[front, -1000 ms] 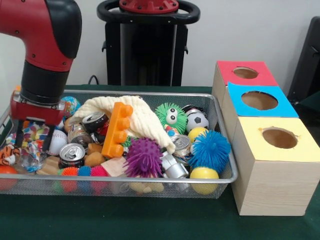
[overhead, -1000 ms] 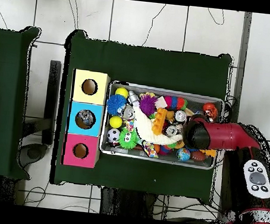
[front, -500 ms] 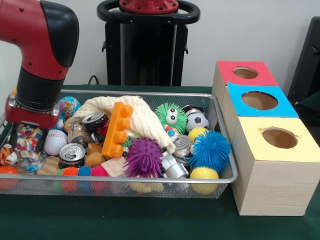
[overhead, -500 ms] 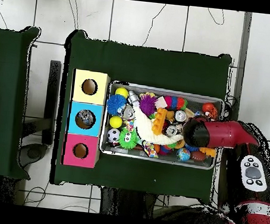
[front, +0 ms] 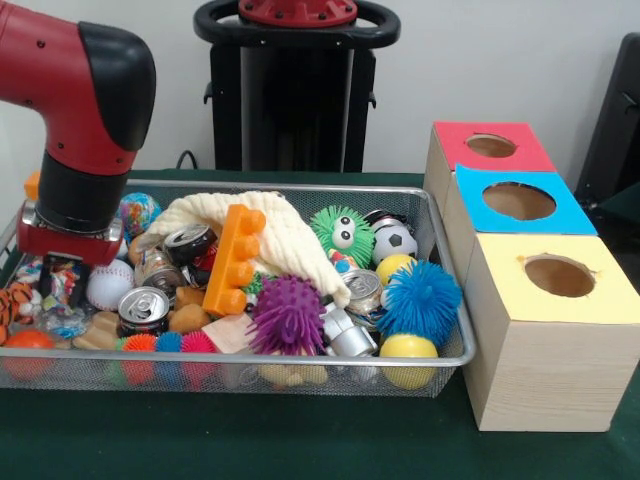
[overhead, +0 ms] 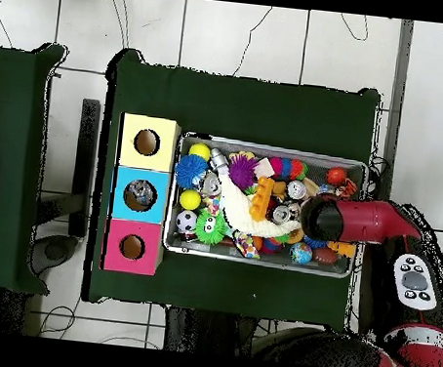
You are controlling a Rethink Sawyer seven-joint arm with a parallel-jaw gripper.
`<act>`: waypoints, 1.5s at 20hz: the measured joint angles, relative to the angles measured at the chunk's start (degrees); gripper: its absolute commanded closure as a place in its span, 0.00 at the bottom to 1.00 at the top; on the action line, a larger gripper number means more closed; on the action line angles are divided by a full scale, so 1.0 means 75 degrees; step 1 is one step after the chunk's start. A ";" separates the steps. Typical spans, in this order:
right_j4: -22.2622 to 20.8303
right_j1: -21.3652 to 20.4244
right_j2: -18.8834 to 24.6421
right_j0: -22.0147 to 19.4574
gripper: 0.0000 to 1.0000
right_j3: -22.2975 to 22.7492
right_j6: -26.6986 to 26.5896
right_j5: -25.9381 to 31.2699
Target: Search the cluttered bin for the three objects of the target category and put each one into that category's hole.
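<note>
A wire mesh bin point(front: 300, 360) is packed with toys. Drink cans lie in it at the left point(front: 145, 305), under the cloth point(front: 190, 241) and right of centre point(front: 362, 289). It also holds a baseball point(front: 106, 286), a soccer ball point(front: 396, 240), yellow balls point(front: 408, 350), and purple point(front: 287, 315) and blue point(front: 421, 298) spiky balls. My gripper point(front: 62, 285) is sunk among colourful clutter at the bin's left end, beside the baseball. From above, the arm point(overhead: 359, 221) hides the gripper. Three boxes have holes: red point(front: 490, 146), blue point(front: 518, 200), yellow point(front: 558, 275).
A cream cloth point(front: 290, 240) and an orange toy block point(front: 235, 260) lie across the middle of the pile. A green fuzzy ball with eyes point(front: 342, 232) sits at the back. A tiger toy point(front: 10, 308) and an orange ball point(front: 28, 340) lie at the far left. The boxes stand against the bin's right side.
The gripper has sunk lower into the bin's left end and shifted slightly away from the baseball. The tiger toy and orange ball at the far left have shifted a little.
</note>
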 measured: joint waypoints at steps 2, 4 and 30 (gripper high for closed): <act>0.0091 0.0007 0.0008 -0.0104 1.00 -0.0135 0.0000 0.0134; 0.0169 0.0026 0.0025 -0.0114 1.00 -0.0199 0.0000 0.0262; 0.1502 -0.1164 0.0871 -0.1133 1.00 0.0927 -0.0002 0.1986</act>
